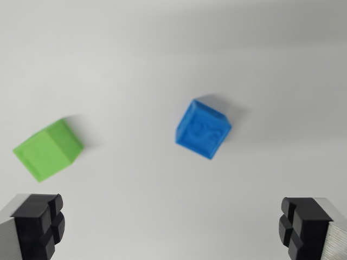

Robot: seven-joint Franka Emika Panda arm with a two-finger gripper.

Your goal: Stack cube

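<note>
The gripper (pixel 172 227) is spread wide and holds nothing, its two black ribbed fingertips (pixel 40 222) showing at the bottom corners of the wrist view. Above and between them, on the plain white tabletop (pixel 135 65), sits a small blue plastic cube (pixel 203 128), turned cornerwise, with raised markings on its face (too blurred to read, possibly letters). A light green plastic cube (pixel 47 149) lies well apart from the blue cube, toward the wrist view's left and slightly lower.

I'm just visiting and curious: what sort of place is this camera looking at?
Probably a robot test bench or lab tabletop: a plain white surface holding only a green cube and a blue cube, apart from each other, with the open claw over it.
</note>
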